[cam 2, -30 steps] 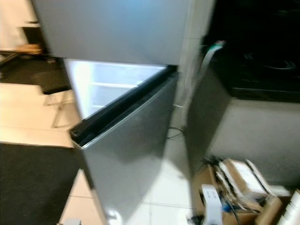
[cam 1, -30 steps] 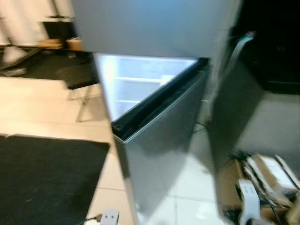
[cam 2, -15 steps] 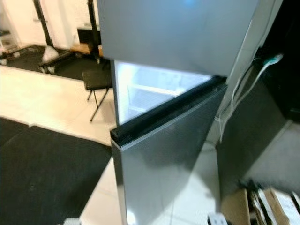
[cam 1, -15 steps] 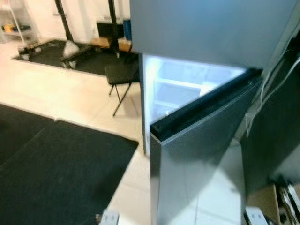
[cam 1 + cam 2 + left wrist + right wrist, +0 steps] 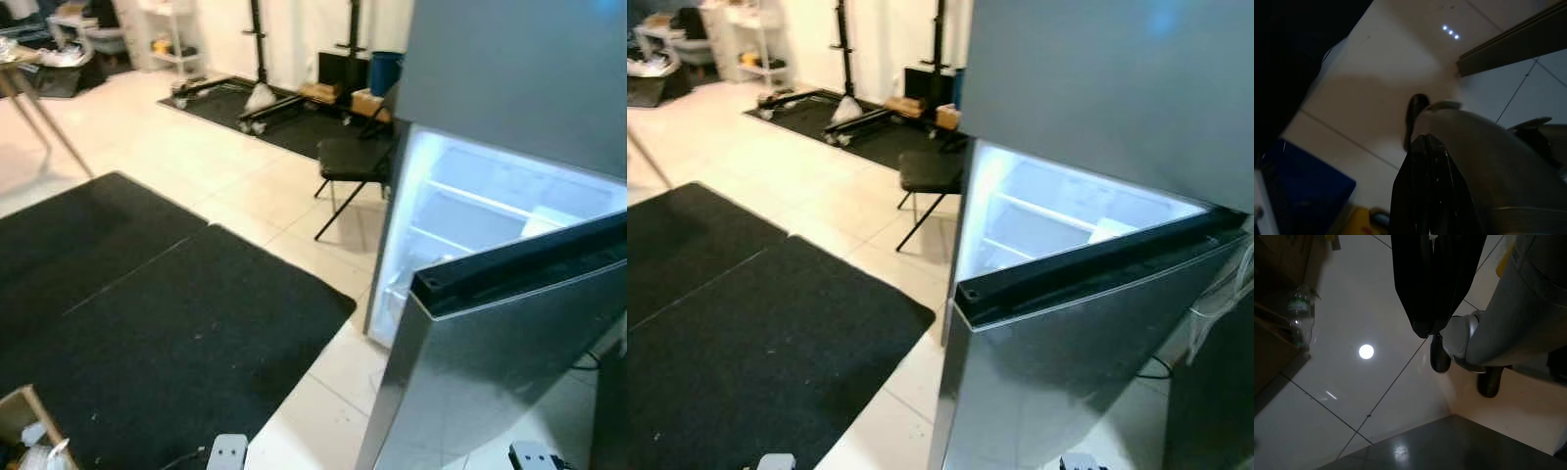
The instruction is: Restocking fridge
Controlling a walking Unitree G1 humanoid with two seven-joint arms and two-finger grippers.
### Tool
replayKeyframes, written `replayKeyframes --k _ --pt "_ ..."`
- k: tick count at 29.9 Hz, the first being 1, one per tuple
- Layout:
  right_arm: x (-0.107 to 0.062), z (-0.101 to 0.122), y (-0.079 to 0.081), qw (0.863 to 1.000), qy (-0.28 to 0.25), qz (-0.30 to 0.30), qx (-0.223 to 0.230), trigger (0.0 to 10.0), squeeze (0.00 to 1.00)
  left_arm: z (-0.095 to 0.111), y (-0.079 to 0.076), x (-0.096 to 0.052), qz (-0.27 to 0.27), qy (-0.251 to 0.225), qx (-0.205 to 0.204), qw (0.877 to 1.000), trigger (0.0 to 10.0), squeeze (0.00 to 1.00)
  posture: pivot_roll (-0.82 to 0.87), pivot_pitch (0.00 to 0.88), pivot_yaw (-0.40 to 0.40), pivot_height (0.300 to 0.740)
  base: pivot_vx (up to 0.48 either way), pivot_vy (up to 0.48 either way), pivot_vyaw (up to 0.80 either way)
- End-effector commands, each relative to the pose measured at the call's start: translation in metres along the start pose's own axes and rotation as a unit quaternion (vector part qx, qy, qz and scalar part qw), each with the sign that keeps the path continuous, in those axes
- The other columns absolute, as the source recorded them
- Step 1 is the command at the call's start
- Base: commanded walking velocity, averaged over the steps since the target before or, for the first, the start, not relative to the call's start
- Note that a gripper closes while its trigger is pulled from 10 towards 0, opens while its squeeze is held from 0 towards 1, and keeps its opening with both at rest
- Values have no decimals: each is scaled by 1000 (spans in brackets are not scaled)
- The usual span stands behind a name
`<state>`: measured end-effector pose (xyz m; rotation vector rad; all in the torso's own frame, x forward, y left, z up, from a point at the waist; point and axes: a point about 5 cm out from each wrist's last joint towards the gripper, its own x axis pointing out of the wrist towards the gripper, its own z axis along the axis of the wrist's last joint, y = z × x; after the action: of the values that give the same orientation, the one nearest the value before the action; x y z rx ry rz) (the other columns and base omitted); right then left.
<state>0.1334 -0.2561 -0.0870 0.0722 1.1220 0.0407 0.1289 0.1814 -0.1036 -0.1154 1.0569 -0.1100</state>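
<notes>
Brushed metal fridge door [image 5: 1068,372], matt black rug [image 5: 167,333], glossy floor tiles [image 5: 1352,396]

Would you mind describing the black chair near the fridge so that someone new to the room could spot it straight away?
Start at the tall grey fridge with its lower door swung open and the inside lit. Just beyond its open side, on the pale tiled floor, stands a small folding chair. It has a flat black seat on thin crossed legs, unlike the black floor mat lying nearer.
</notes>
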Motion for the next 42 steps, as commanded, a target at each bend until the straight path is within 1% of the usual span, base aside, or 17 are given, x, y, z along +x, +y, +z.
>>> replayKeyframes --k 1,4,11,12,13,14,20,22,25,26,27,28,32,34,38,39,42 --pt "0 6 -1 1000 -16 -2 -2 10000 0 -11 -1 -2 -1 23 -4 1000 10000 0 -25 0 -62 740 0 0 750" --pt "1 8 1 1000 -21 1 -2 10000 0 -11 -1 -2 -1 23 -3 1000 10000 0 -25 0 -59 740 0 0 750" --pt "3 41 7 997 -79 13 -4 10000 0 -12 -1 -2 -1 25 0 1000 10000 0 -24 0 -61 740 0 0 747" --pt "2 61 7 992 -119 28 7 10000 0 -12 -1 -2 -1 24 0 1000 10000 0 -22 0 -63 740 0 0 0" --pt "2 61 7 992 -119 28 7 10000 0 -12 -1 -2 -1 24 0 1000 10000 0 -22 0 -63 740 0 0 0" --pt "0 80 8 987 -156 43 19 10000 0 -11 -1 -2 -1 23 1 1000 10000 0 -23 0 -64 740 0 0 0" --pt "-6 110 9 973 -213 76 36 10000 0 -10 -1 -1 -2 21 1 1000 10000 0 -22 0 -67 740 0 0 0" --pt "-11 137 18 956 -266 112 42 10000 0 -9 -1 -1 -3 21 1 1000 10000 0 -22 0 -67 740 0 0 0" --pt "-16 161 27 940 -309 134 46 10000 0 -9 -1 -1 -4 20 2 1000 10000 0 -25 0 -61 740 0 0 0" --pt "-16 161 27 940 -309 134 46 10000 0 -9 -1 -1 -4 20 2 1000 10000 0 -25 0 -61 740 0 0 0" --pt "-23 185 34 924 -348 149 46 10000 0 -9 -2 -1 -5 21 3 1000 10000 0 -24 0 -59 740 0 0 0" --pt "-23 185 34 924 -348 149 46 10000 0 -9 -2 -1 -5 21 3 1000 10000 0 -24 0 -59 740 0 0 0" --pt "-41 234 52 893 -417 171 22 10000 0 -10 -1 -1 -5 21 5 1000 10000 0 -26 0 -56 740 0 0 0" --pt "-46 243 57 887 -429 171 14 10000 0 -10 -1 -2 -5 21 5 1000 10000 0 -26 0 -56 740 0 0 0" --pt "-69 291 83 861 -481 166 -13 10000 0 -12 0 -2 -4 23 6 1000 10000 0 -15 0 -60 740 0 0 0" --pt "-69 291 83 861 -481 166 -13 10000 0 -12 0 -2 -4 23 6 1000 10000 0 -15 0 -60 740 0 0 0" --pt "-84 317 98 852 -501 146 -34 10000 0 -13 0 -3 -3 24 5 1000 10000 0 -8 0 -63 740 0 0 0"
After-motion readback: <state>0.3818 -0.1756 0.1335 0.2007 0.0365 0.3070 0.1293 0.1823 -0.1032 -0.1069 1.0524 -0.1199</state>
